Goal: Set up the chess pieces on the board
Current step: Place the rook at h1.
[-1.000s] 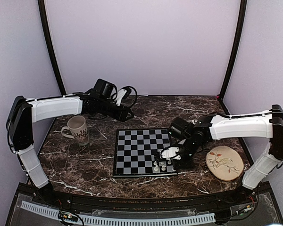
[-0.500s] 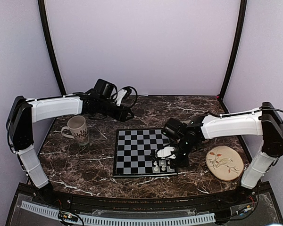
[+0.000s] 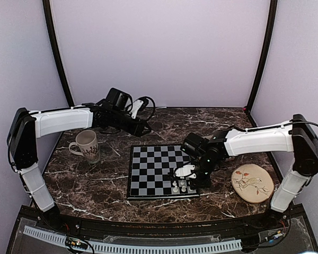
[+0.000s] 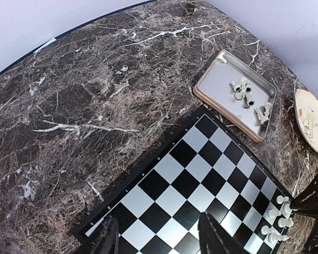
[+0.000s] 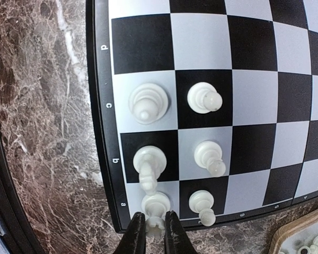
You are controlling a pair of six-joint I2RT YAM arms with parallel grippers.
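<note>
Right wrist shows your right fingers point(image 5: 139, 233) pinching the corner piece point(image 5: 155, 209) on the board point(image 5: 103, 132); ease them apart, lift straight, spare neighbouring pieces point(image 5: 148, 161). Left fingers point(image 4: 209, 235) hang parted, empty.

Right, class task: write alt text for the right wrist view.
The right gripper pinches a white corner piece on the board. Five other pieces stand beside it in two columns, with dark marble table beyond the rim.

Pale lilac walls point(image 3: 159, 47) fill the upper frame, with two black curved poles point(image 3: 56, 53) rising at the back corners of a dark brown, white-veined marble bench point(image 3: 95, 185), all under soft, even light.
</note>
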